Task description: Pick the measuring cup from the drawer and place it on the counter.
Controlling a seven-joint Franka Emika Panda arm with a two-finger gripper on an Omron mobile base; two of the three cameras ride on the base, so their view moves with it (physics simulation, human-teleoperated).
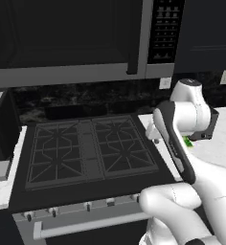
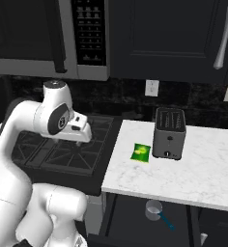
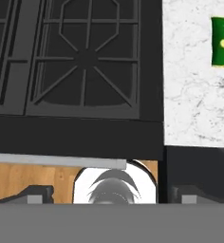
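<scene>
The measuring cup (image 2: 153, 208), clear with a blue handle, lies in the open black drawer (image 2: 128, 218) under the white marble counter (image 2: 207, 173). My gripper (image 2: 80, 140) hangs above the right side of the black stove, to the left of the counter's edge and well above the drawer. In the hand view my gripper (image 3: 111, 194) looks down on the stove's front right grate, with its two dark fingertips (image 3: 35, 193) far apart and nothing between them. The counter (image 3: 194, 95) lies at the right of that view.
A grey toaster (image 2: 169, 133) stands on the counter with a green packet (image 2: 141, 152) beside it on the left. The gas stove (image 1: 91, 148) fills the middle left, under a microwave (image 1: 67, 38). Upper cabinet doors (image 2: 183, 34) hang above the counter.
</scene>
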